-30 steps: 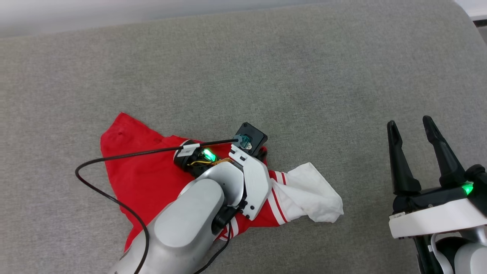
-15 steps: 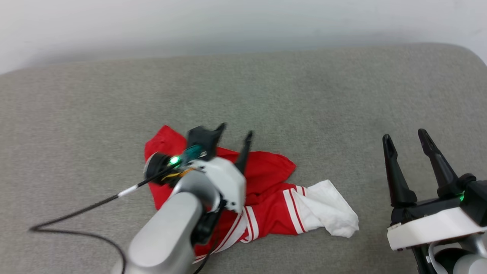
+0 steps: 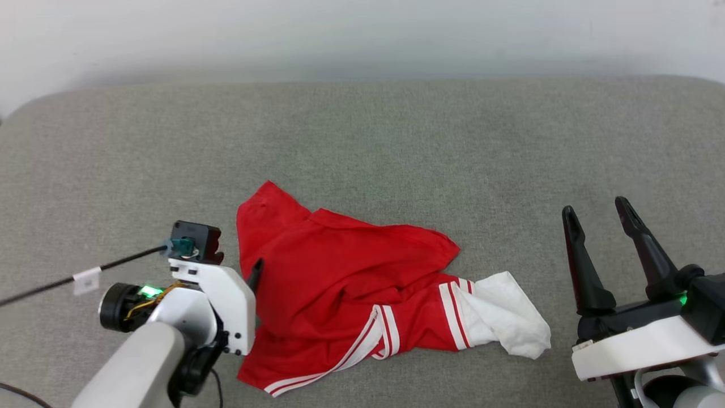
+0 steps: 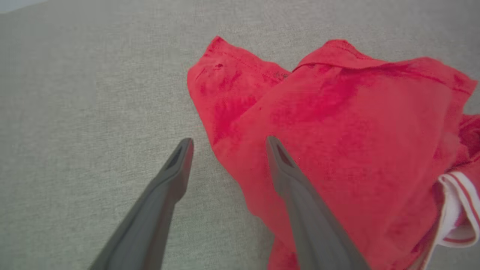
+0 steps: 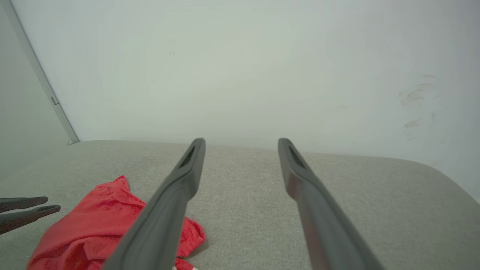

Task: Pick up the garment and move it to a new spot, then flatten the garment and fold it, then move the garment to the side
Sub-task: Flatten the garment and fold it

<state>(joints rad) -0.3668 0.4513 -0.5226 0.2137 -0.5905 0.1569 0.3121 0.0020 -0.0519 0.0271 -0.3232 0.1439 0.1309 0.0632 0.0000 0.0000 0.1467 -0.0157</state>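
The garment (image 3: 351,277) lies crumpled on the grey cushioned surface (image 3: 396,147), red body in the middle and one white sleeve (image 3: 510,323) with red-and-white trim trailing to the right. My left gripper (image 4: 229,140) is open at the garment's (image 4: 337,123) left edge. One of its fingers (image 4: 296,187) is over the red cloth and the other is over bare cushion, and they hold nothing. My right gripper (image 3: 595,207) stands open and empty well to the right of the sleeve, fingers pointing away from me. No lettering shows.
A pale wall (image 3: 362,34) rises behind the cushion's far edge. A black cable (image 3: 51,286) runs left from my left wrist. In the right wrist view my left gripper (image 5: 50,203) shows beside the garment (image 5: 93,225).
My left gripper has opened, let go of the garment and drawn back to its left edge. The garment now rests free on the cushion. The head camera has tilted up.
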